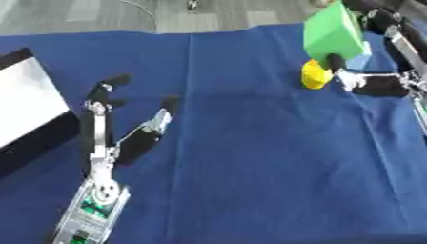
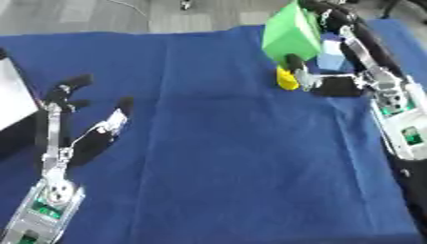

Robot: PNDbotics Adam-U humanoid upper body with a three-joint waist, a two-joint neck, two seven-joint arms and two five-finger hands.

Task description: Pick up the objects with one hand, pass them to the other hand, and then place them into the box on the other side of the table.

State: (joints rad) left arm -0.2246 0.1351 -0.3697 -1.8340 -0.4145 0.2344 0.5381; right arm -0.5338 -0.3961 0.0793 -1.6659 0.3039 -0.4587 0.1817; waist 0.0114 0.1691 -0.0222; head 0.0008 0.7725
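Blue cloth [image 1: 250, 157] covers the table: my right hand [image 2: 333, 83], far right, curls round a green block [image 2: 290, 35] above yellow [image 2: 286, 78] and pale-blue [image 2: 332, 61] pieces, well apart from my open left hand [image 1: 125, 138] beside the box [image 1: 25, 102].

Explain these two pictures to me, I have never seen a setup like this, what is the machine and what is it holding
Both pictures come from a camera pair in a humanoid robot's head, looking down at a table with a blue cloth. The black and silver limbs are its arms. The right robot hand, at the upper right, has its fingers round a green block. A yellow object and a light blue object sit beside it. The left robot hand is held open at the lower left. A box shows at the left edge.
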